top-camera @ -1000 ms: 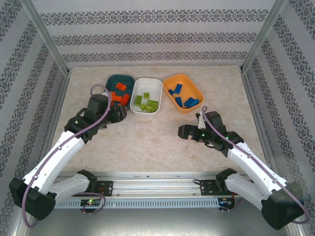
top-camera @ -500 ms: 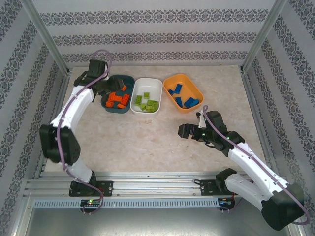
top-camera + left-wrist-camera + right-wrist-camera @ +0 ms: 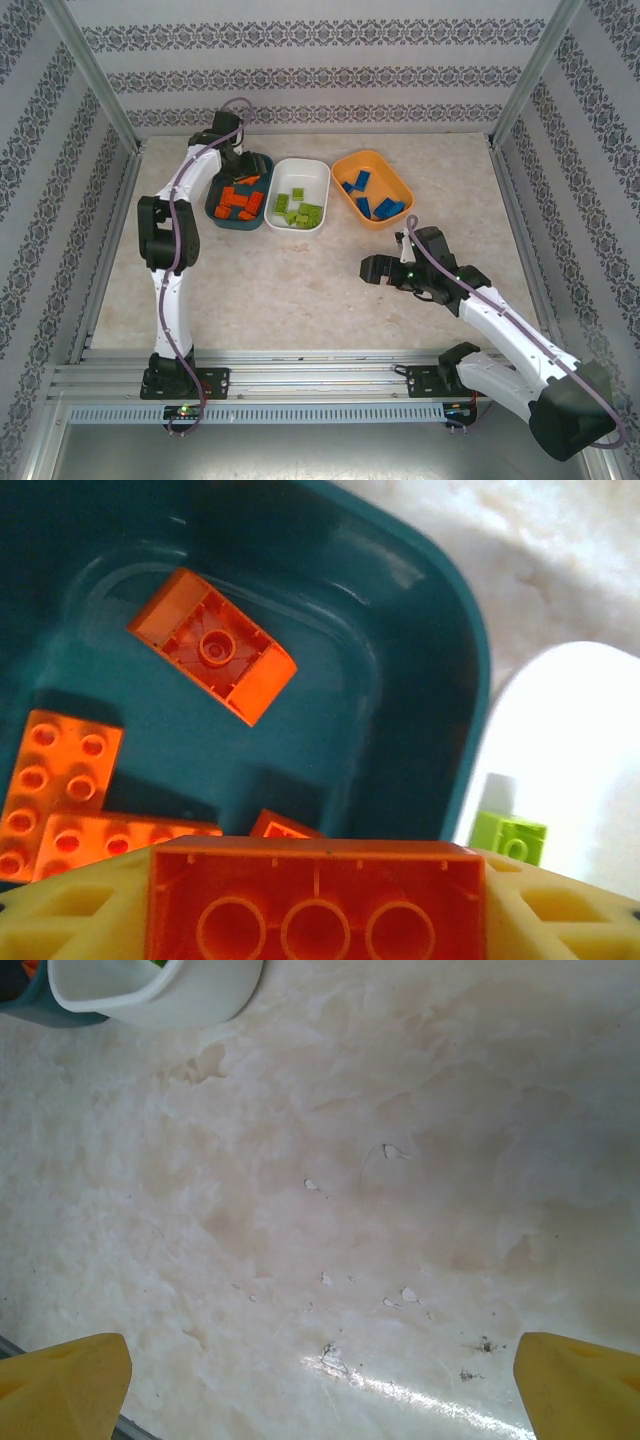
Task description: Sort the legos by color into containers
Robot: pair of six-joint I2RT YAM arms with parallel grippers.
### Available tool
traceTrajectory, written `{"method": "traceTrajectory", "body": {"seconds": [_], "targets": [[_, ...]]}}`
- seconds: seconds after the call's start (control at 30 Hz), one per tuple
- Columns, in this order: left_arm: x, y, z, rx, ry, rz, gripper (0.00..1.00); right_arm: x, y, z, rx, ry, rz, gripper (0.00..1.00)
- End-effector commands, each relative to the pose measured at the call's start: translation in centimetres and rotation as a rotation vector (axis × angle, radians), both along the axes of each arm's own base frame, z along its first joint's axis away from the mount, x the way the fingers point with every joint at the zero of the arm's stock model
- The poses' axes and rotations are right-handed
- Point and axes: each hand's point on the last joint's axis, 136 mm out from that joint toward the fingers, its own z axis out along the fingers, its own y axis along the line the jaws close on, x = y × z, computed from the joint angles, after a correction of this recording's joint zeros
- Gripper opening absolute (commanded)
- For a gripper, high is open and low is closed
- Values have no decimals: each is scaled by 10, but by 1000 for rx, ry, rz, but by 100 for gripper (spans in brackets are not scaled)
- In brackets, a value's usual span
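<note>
Left gripper (image 3: 318, 927) clamped orange-red lego (image 3: 315, 880) above dark teal tray (image 3: 440, 680), right gripper (image 3: 320, 1385) stood wide over table (image 3: 400, 1160).

Legos (image 3: 240, 203) by colour in teal tray (image 3: 235, 226), white tray (image 3: 312, 176), orange tray (image 3: 386, 176) (side by side)

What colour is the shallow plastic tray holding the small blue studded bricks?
Orange: the shallow rounded plastic tray shows best from the top external camera.

The top camera looks down from behind the arms over the whole table (image 3: 300, 290). The left wrist camera is very near the teal tray (image 3: 430, 630), the right one close above bare table; all share the white tray (image 3: 160, 990).
</note>
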Motion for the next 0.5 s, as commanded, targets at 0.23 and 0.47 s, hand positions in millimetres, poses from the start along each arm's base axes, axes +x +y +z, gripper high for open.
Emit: {"method": "traceTrajectory", "body": {"seconds": [0.23,0.47], "targets": [[6,9,-28,47,77,-36,58,15,17,-13,37,35,27,98],[10,10,-40,63,87,-44,63,25,27,-20,27,55,46,98]]}}
